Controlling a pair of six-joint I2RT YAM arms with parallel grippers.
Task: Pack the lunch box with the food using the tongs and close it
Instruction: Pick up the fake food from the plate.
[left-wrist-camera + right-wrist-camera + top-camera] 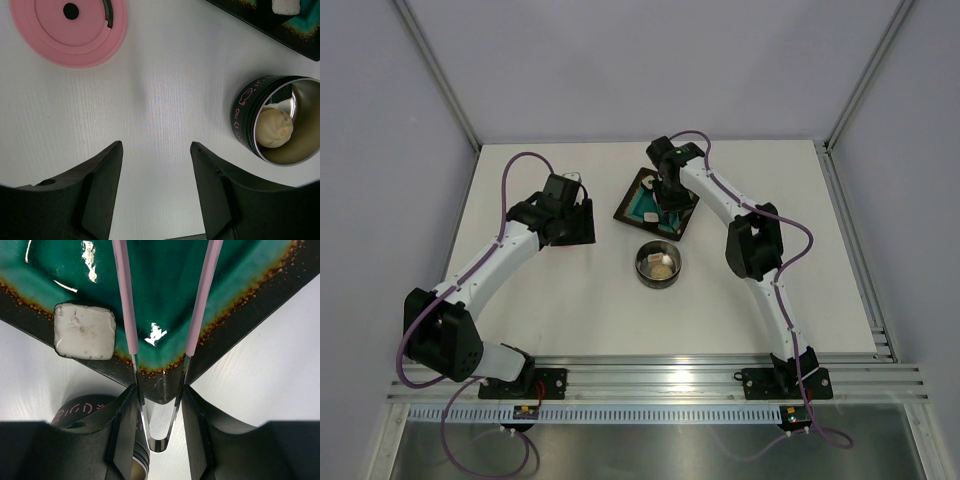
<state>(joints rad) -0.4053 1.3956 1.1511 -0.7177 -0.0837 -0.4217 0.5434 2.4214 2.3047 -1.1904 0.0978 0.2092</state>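
Black fingers of the left gripper [156, 150] fill the foreground of the left wrist view, standing apart over the bare white table [165, 90] with nothing between them. Ahead and to their left the round pink lid [70, 32] lies flat on the table, well apart from the lunch box [241, 117]. That box sits to the right of the left gripper, uncovered, a dark wall with pink lettering around a shiny steel inside. One piece of the food, a round beige bun [272, 129], rests in it.

Seen from above, the box [659, 264] stands near the middle of the table, just in front of the square dark tray [632, 200] with its teal centre. The right arm reaches over that tray.

Farther right, in the right wrist view, the right gripper [159, 425] is clamped on the tongs [123, 295] close to their joined steel end. The two pink arms stand apart and run out over the teal glaze of the tray [270, 295]; their tips lie beyond the picture's edge. A white cube [84, 331] with faint dark specks lies on the tray's dark border, to the left of the tongs and outside their arms.
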